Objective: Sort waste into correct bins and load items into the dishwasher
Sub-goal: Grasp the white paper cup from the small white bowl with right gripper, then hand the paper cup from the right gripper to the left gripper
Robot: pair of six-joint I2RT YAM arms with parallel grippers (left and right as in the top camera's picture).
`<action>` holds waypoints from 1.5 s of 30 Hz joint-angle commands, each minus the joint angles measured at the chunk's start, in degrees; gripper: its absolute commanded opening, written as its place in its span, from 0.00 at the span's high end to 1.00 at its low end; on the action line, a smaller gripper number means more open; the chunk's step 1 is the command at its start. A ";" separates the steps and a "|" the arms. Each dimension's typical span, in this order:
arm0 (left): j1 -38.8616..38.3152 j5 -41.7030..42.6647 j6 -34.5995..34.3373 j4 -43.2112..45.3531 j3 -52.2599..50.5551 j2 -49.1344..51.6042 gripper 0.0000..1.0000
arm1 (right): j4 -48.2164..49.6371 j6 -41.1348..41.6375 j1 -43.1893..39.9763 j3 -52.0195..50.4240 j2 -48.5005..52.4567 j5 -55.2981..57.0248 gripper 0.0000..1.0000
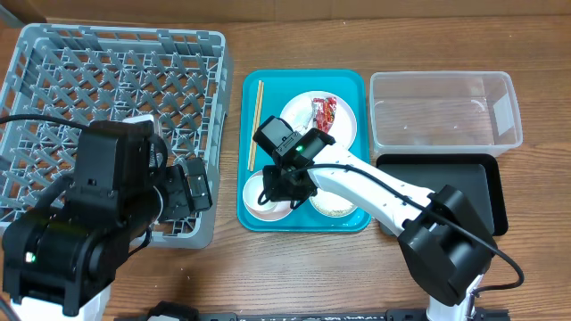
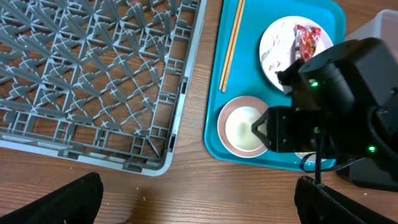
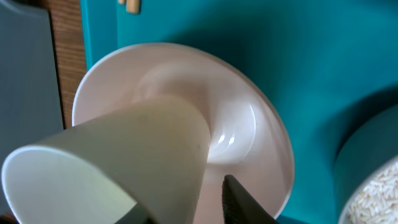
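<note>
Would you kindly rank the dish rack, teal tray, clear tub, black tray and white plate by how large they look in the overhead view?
1. dish rack
2. teal tray
3. clear tub and black tray: about alike, and the black tray is partly hidden, so I leave them unranked
4. white plate

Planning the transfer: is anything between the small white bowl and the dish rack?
Yes. The left hand, open, hangs over the corner of the dish rack nearest the small white bowl; otherwise only the teal tray rim.
</note>
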 commanded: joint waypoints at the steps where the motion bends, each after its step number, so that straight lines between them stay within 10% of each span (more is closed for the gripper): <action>1: 0.31 -0.74 -0.37 -0.04 -0.48 0.31 0.00 | 0.31 -0.20 -1.18 1.20 -3.34 1.09 0.73; 6: 0.31 -0.74 -0.37 0.11 -0.48 0.44 0.00 | -0.13 -0.20 -2.01 1.20 -4.57 1.05 0.96; 17: 0.31 0.92 0.02 0.20 -0.48 0.48 0.00 | -4.68 -10.14 -8.52 1.25 -15.04 -5.38 0.96; 28: 0.31 43.76 14.34 16.87 -0.48 1.60 0.00 | -5.29 -30.29 -32.46 1.25 -34.82 -41.11 0.96; 39: 0.31 81.74 21.33 21.49 -0.48 11.50 0.00 | 1.49 -35.23 -31.65 1.09 -34.14 -55.74 0.96; 45: 0.33 84.54 24.44 21.38 -0.48 14.03 0.01 | 3.17 -35.85 -31.65 1.09 -34.16 -60.96 0.96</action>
